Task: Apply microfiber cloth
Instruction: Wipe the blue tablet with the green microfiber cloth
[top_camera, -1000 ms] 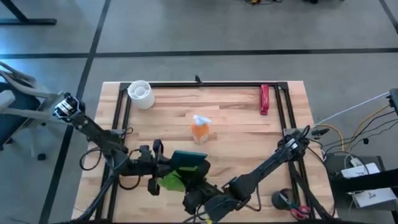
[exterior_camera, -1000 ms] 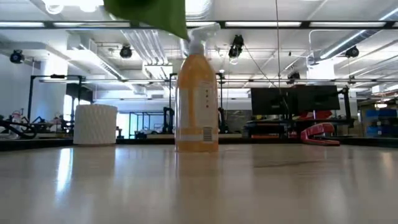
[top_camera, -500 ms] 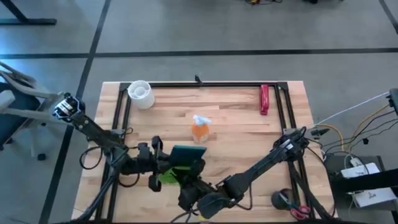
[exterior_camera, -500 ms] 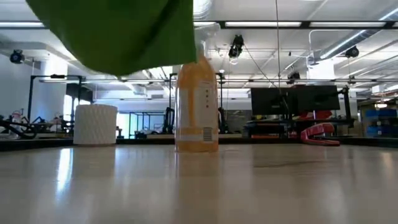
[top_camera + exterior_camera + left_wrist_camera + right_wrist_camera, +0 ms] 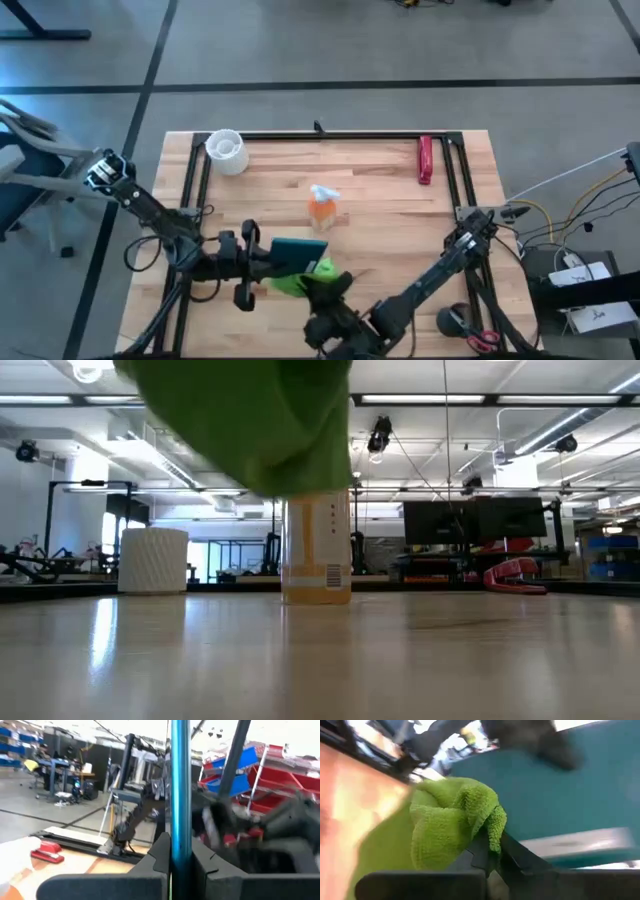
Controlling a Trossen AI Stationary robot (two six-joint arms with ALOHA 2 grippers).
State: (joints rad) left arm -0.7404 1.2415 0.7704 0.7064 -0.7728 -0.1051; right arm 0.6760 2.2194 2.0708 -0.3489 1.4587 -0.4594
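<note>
My left gripper (image 5: 258,262) is shut on a flat teal slab (image 5: 299,250), which stands clear of the table at its near middle and shows edge-on (image 5: 179,790) in the left wrist view. My right gripper (image 5: 324,285) reaches in from the near right and is shut on the lime-green microfiber cloth (image 5: 306,276). The cloth is bunched against the slab's near side, with the slab's teal face (image 5: 570,795) just beyond it. In the low view the cloth (image 5: 250,420) hangs at the top, in front of the orange bottle. My left gripper pinches the slab's left edge (image 5: 179,852) between its two fingers, coming level from the table's left. The slab is lifted clear of the table. My right gripper pinches a bunched fold of the cloth (image 5: 487,827) between its two fingers, several layers thick. The cloth is lifted clear of the table, and loose folds hang beside and below the fingers. Whether it touches the slab I cannot tell.
An orange bottle (image 5: 322,208) with a white top stands mid-table, just beyond the slab. A white ribbed roll (image 5: 226,150) sits at the far left and a red stapler (image 5: 425,160) at the far right. A black rail frame (image 5: 330,135) borders the table.
My right gripper has carried the cloth toward the table's right, along the slab's near side. In the low view the cloth has come down from a small tip at the top to a large hanging mass, then shifted right in front of the bottle.
</note>
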